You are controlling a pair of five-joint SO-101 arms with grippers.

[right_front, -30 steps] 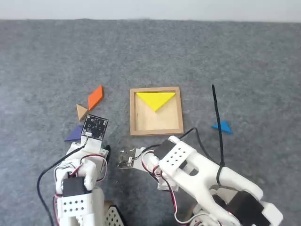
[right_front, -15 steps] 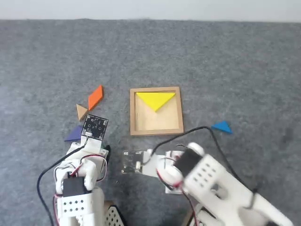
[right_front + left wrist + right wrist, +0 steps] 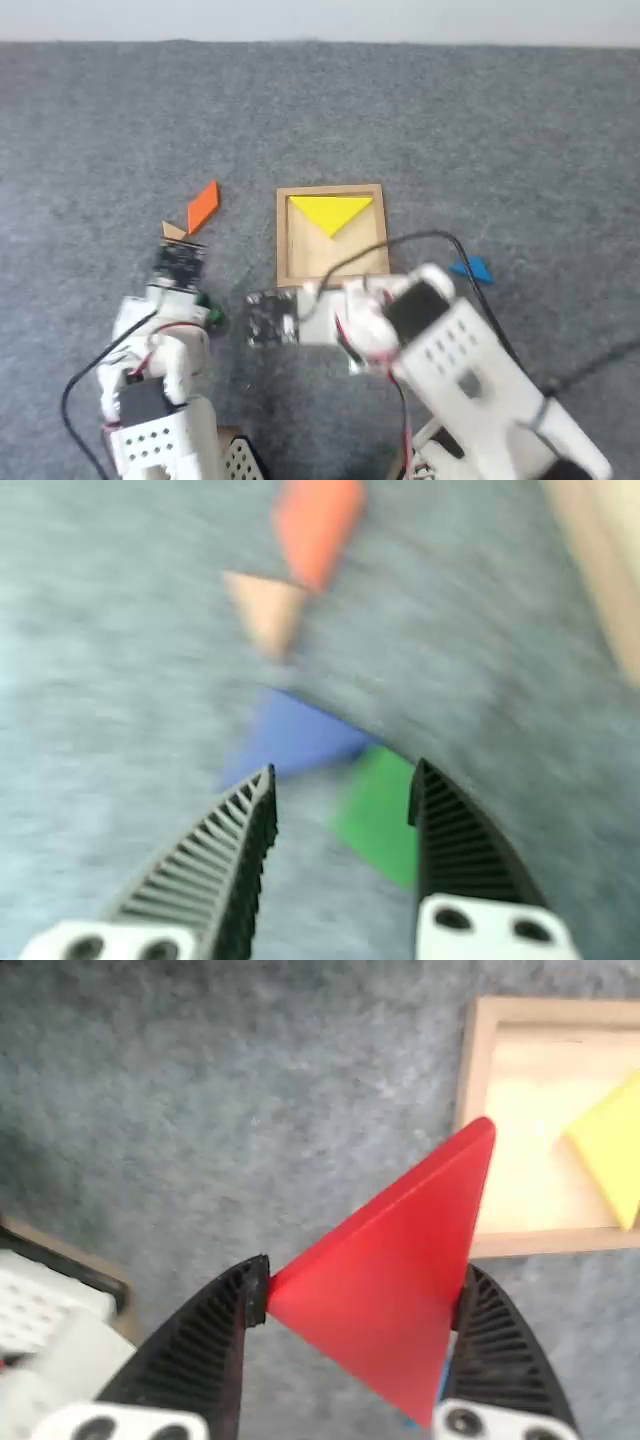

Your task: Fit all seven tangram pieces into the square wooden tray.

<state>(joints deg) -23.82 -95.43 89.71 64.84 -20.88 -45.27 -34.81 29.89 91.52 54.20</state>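
The square wooden tray [image 3: 283, 240] holds a yellow triangle [image 3: 330, 212] against its far side. My right gripper [image 3: 365, 1270] is shut on a large red triangle [image 3: 400, 1250], held just off the tray's near left corner [image 3: 478, 1110]. My left gripper [image 3: 342, 773] is open above a blue-purple triangle [image 3: 295, 742] and a green square [image 3: 380, 815]. Just beyond them lie a tan triangle [image 3: 265, 605] and an orange parallelogram [image 3: 318, 515]. In the high view the tan triangle [image 3: 172, 231] and orange parallelogram [image 3: 203, 205] lie left of the tray. The left arm [image 3: 160, 350] covers the blue-purple triangle there.
A small blue triangle [image 3: 472, 269] lies on the grey carpet to the right of the tray. The right arm's body [image 3: 460, 370] and its black cable [image 3: 440, 240] cross the area in front of the tray.
The left arm has moved left over the blue-purple triangle. The right arm has swung and carried its gripper closer to the tray's near left corner.
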